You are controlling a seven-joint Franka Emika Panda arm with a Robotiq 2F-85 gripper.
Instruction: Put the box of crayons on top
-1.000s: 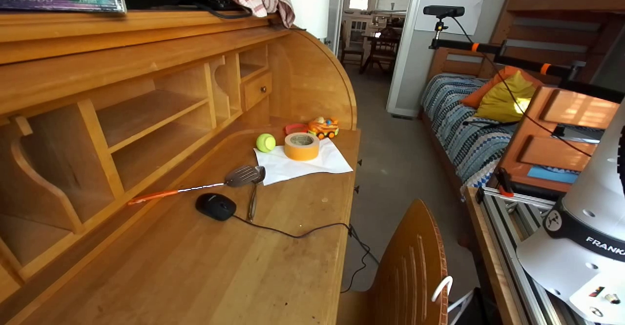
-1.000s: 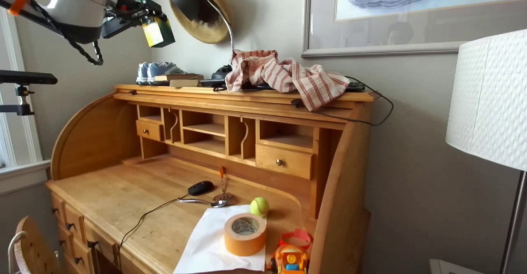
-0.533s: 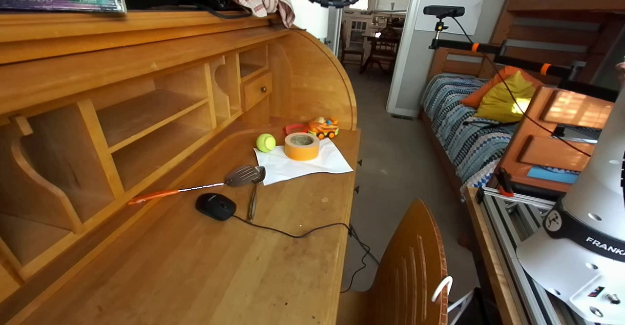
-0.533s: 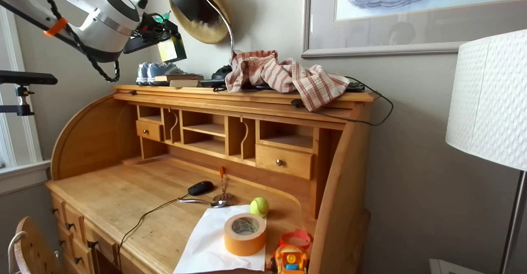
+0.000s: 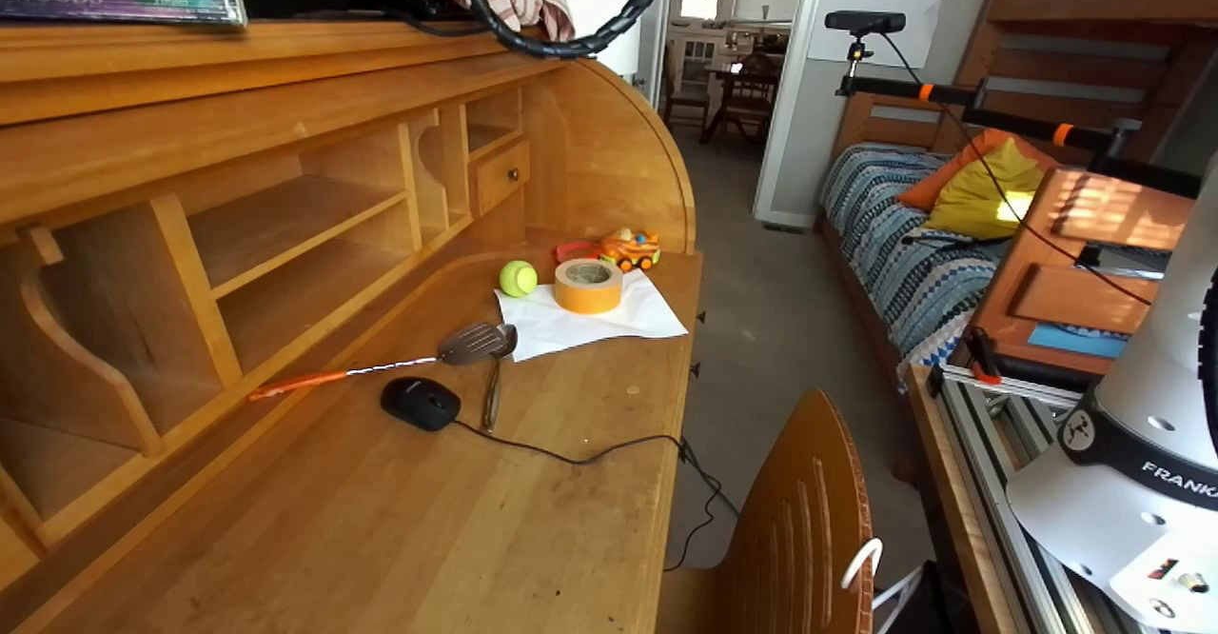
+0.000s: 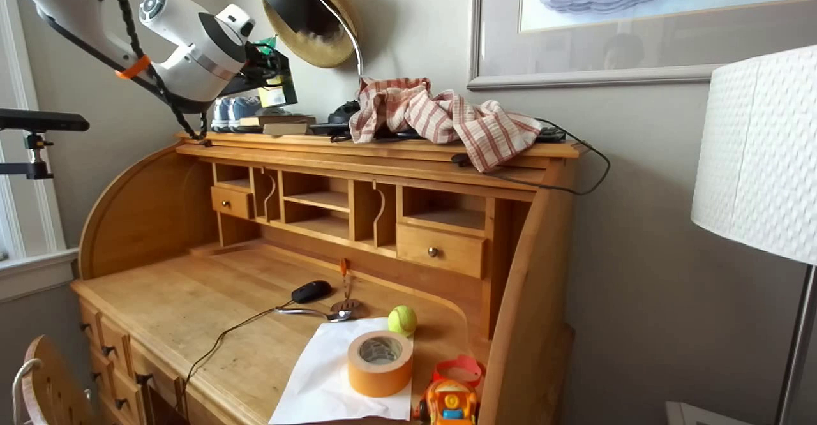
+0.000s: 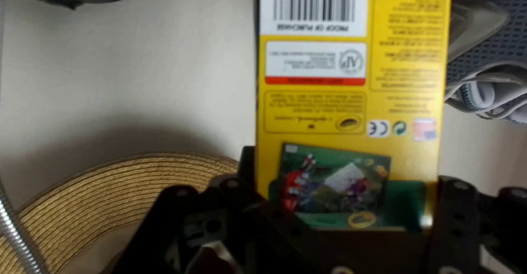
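At the front of the wrist view, the box (image 7: 317, 101) shows its yellow barcode side, clasped in the air by the hand (image 7: 348, 179), parted only to its width. Over the last second both have sunk toward the upper surface (image 6: 287, 139) of the desk (image 6: 191, 284), so setting down seems close, release not yet made. Below it, in an exterior view, lie books (image 6: 285, 129), shoes (image 6: 242, 110) near them; farther, a hat (image 6: 307, 53).

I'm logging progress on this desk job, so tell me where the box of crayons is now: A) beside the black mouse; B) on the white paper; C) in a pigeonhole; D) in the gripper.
D: the wrist view shows the box of crayons between the two fingers of the gripper.
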